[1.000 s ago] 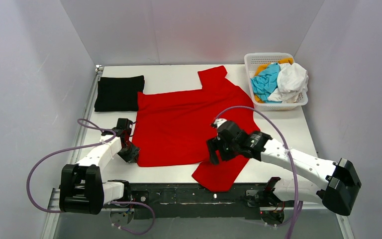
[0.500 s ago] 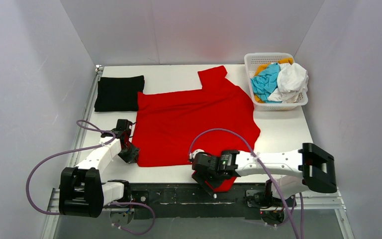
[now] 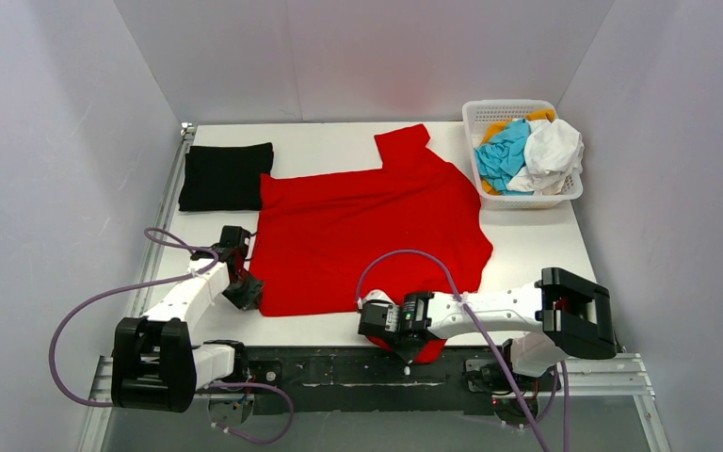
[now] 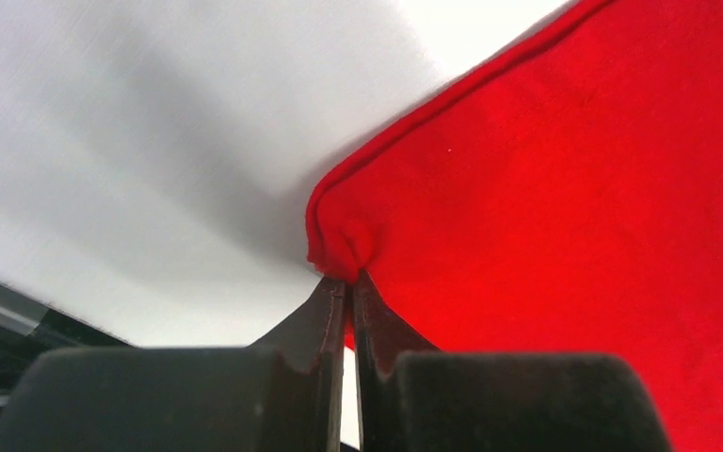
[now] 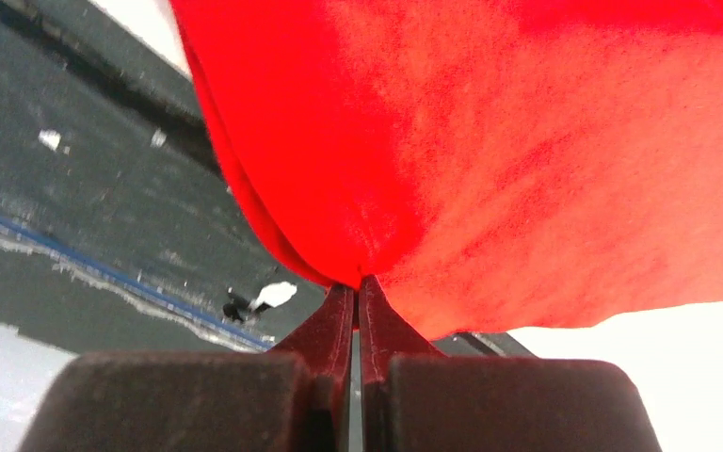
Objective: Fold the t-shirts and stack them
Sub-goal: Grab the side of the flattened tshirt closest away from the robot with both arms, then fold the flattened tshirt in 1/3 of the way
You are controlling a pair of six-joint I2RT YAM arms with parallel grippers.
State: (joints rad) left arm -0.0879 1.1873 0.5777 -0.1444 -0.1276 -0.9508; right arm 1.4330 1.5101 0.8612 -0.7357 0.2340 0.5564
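A large red t-shirt lies spread over the middle of the white table. My left gripper is shut on its near-left corner; the left wrist view shows the bunched hem of the red t-shirt pinched at the tips of that left gripper. My right gripper is shut on the red sleeve that hangs over the table's front edge; in the right wrist view the red t-shirt is clamped by the right gripper. A folded black t-shirt lies at the back left.
A white lattice basket at the back right holds cyan, white and orange shirts. The dark base rail runs below the table's front edge. Grey walls close in on three sides.
My right arm swung down and left from over the shirt to the front edge, and its gripper closed on the hanging red sleeve. The left arm has kept its grip and place.
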